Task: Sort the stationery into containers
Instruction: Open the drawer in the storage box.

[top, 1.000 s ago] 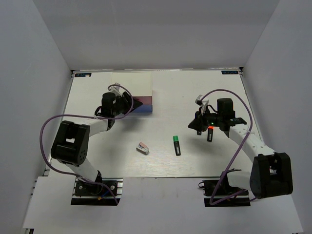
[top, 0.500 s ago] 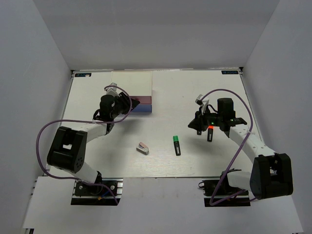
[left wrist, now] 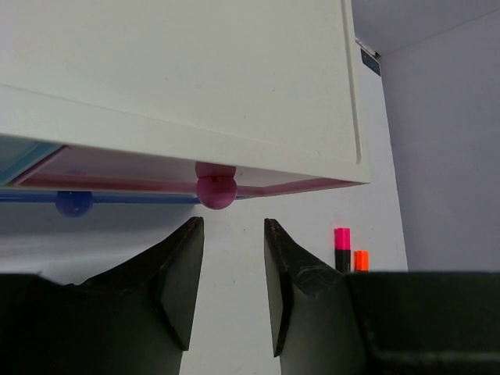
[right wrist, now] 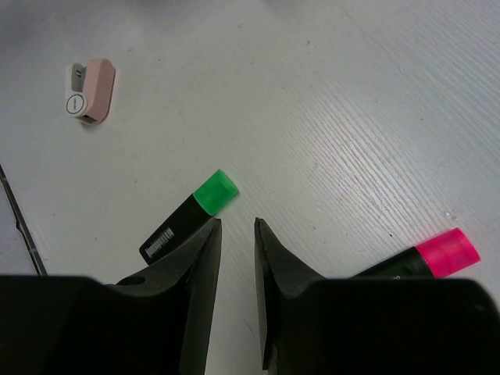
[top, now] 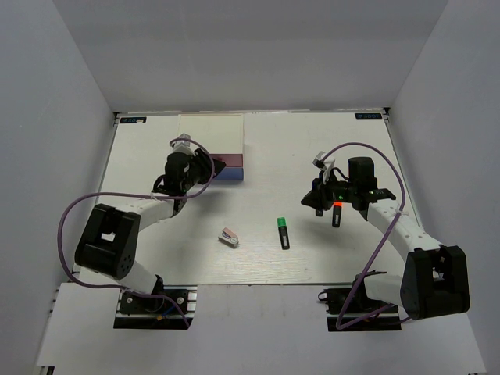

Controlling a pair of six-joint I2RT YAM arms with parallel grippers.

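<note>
The containers are drawers of a white-topped box (top: 211, 134). My left gripper (top: 216, 166) is open just in front of the pink drawer's round knob (left wrist: 216, 191), with nothing between its fingers (left wrist: 181, 269). A blue knob (left wrist: 74, 203) shows further left. My right gripper (top: 319, 201) hangs open and empty over the table, its tips (right wrist: 237, 224) beside the green-capped highlighter (right wrist: 187, 216) (top: 283, 232). A pink-capped highlighter (right wrist: 439, 253) (top: 337, 216) lies under the right wrist. Next to it, in the left wrist view, an orange cap (left wrist: 361, 259) peeks out. The pink-and-white stapler (top: 228, 237) (right wrist: 89, 90) lies left of the green one.
White walls close in the table on the left, back and right. The box stands at the back left, against the table's far edge. A purple cable (top: 86, 199) loops off each arm.
The left arm's elbow has swung left and its wrist has shifted slightly in front of the drawers, jaws narrower than before. The right arm and the loose items have not moved.
</note>
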